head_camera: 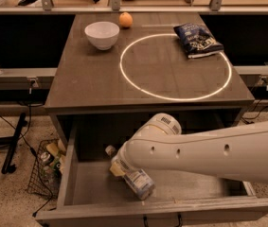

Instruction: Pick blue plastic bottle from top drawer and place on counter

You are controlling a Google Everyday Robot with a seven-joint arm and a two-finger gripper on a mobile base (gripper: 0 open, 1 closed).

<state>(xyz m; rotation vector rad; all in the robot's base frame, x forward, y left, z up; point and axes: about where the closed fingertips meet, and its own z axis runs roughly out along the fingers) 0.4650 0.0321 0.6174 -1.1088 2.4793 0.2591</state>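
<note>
Now the gripper [118, 167] is down inside the wide, shallow grey wooden top drawer [67, 179], sitting right at the clear plastic water bottle with the white screw cap and pale blue-white label [138, 182]. Whether it has closed on the bottle or stands open I cannot tell, as the wrist covers that spot. The bottle lies on its side on the drawer floor, cap toward the back left, base toward the front panel, roughly mid-drawer. Bare floor shows to its left up to the low side wall, and more to its right under the thick white arm [209, 150], which comes in from the right and crosses the drawer's right half. Above, the front edge of the dark grey-brown rectangular wooden counter [91, 79] overhangs the back of the drawer. On top, a large glowing white circle [176, 99] rings open wood; a dark blue crinkled snack bag [197, 40] overlaps its far right rim, while a white bowl [102, 34] and a small orange [126, 19] sit outside it, far left.
</note>
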